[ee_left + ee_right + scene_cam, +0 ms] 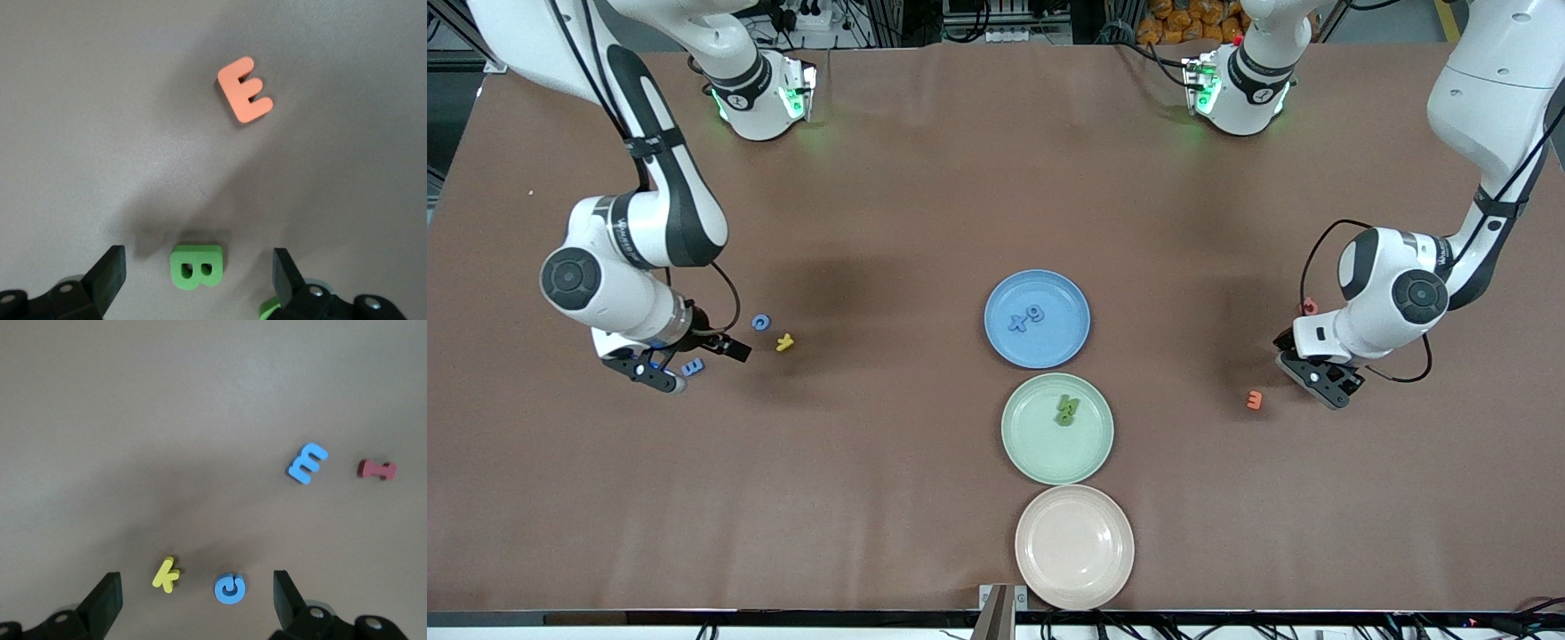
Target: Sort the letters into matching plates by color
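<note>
Grasp setup on both arms, nothing held yet. Left gripper (193, 283) hangs low over the table toward the left arm's end, jaws spread wide and empty, with the small green foam letter B (196, 266) lying flat between the black fingertips (110, 270); a sliver of another green piece (270, 307) peeks out beside one finger. Judgement: left arm is about to pick the B, so drop straight down, keep it centred, close on its flat side walls, avoid nudging the other green bit. Orange foam letter E (244, 89) lies near and is not part of the sort, leave it. Right gripper (193, 603) is high over the right arm's end, jaws also wide open and empty; round blue foam letter C (230, 588) sits between its fingertips but off-centre, with the yellow foam letter k (166, 574) just beside, so shift a little to avoid catching the k. Blue foam letter E (307, 463) and dark red foam piece (377, 469) lie apart from those. Foam looks light, matte, squashy, thick-cut, so gentle closure should do. Brown matte table covering (871, 222). Round glossy blue plate (1067, 293) holds two blue pieces (1025, 317); pale mint green plate (1089, 444), nearer the front camera, holds green pieces (1065, 409); pinkish-beige plate (1040, 533) is nearest.
</note>
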Controlling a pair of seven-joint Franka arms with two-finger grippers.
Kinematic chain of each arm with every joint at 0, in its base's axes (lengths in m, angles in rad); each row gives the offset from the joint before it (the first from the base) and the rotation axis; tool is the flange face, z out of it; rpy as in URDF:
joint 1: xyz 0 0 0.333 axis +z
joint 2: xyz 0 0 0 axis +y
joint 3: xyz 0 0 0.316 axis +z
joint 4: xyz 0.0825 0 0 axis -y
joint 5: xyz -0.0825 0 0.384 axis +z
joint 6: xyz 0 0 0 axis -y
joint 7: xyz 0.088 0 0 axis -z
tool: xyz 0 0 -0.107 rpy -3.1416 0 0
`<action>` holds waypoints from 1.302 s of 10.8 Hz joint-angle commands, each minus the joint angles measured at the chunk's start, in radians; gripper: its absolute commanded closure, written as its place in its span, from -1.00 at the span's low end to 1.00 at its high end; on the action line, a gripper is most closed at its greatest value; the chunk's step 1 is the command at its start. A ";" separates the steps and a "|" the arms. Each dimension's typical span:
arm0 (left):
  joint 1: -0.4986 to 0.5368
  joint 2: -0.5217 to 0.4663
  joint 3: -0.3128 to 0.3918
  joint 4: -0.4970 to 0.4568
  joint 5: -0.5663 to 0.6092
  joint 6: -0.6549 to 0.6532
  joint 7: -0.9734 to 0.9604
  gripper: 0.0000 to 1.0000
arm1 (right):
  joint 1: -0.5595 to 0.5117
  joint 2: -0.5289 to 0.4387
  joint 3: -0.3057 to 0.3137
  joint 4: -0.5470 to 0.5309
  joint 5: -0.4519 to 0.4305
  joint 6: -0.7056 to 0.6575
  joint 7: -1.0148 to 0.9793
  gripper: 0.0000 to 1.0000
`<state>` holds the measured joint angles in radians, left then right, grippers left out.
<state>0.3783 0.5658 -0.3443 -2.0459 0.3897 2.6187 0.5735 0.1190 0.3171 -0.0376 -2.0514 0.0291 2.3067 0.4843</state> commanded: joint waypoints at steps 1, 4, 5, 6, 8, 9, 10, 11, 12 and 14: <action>0.017 -0.009 -0.001 -0.022 0.029 0.030 0.016 -0.89 | -0.019 -0.073 0.010 -0.200 0.015 0.166 0.054 -1.00; 0.025 -0.007 0.001 -0.023 0.029 0.030 0.016 -0.74 | -0.022 -0.078 0.010 -0.246 0.020 0.209 0.077 -0.96; 0.025 -0.007 0.001 -0.023 0.029 0.030 0.016 -0.65 | -0.025 -0.076 0.010 -0.260 0.026 0.233 0.085 -0.96; 0.025 -0.007 0.002 -0.023 0.029 0.030 0.016 -0.55 | -0.025 -0.073 0.010 -0.268 0.047 0.246 0.086 -0.96; 0.025 -0.001 0.007 -0.022 0.029 0.033 0.016 -0.49 | -0.024 -0.069 0.010 -0.268 0.119 0.247 0.098 -0.96; 0.025 -0.001 0.007 -0.022 0.029 0.037 0.016 -0.44 | -0.024 -0.064 0.010 -0.268 0.127 0.247 0.127 -0.96; 0.025 -0.001 0.005 -0.022 0.029 0.037 0.016 -0.43 | -0.024 -0.059 0.010 -0.270 0.127 0.246 0.138 -0.96; 0.025 -0.001 0.007 -0.022 0.029 0.037 0.016 -0.41 | -0.022 -0.049 0.010 -0.271 0.127 0.247 0.138 -0.95; 0.025 -0.001 0.005 -0.022 0.029 0.038 0.016 -0.32 | -0.022 -0.043 0.010 -0.283 0.127 0.249 0.138 -0.95; 0.025 -0.001 0.007 -0.022 0.029 0.037 0.016 0.01 | -0.016 -0.030 0.010 -0.311 0.127 0.311 0.138 -0.94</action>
<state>0.3932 0.5676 -0.3370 -2.0552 0.3908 2.6330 0.5757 0.1086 0.2889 -0.0381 -2.3153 0.1416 2.5499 0.6139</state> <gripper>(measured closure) 0.339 0.026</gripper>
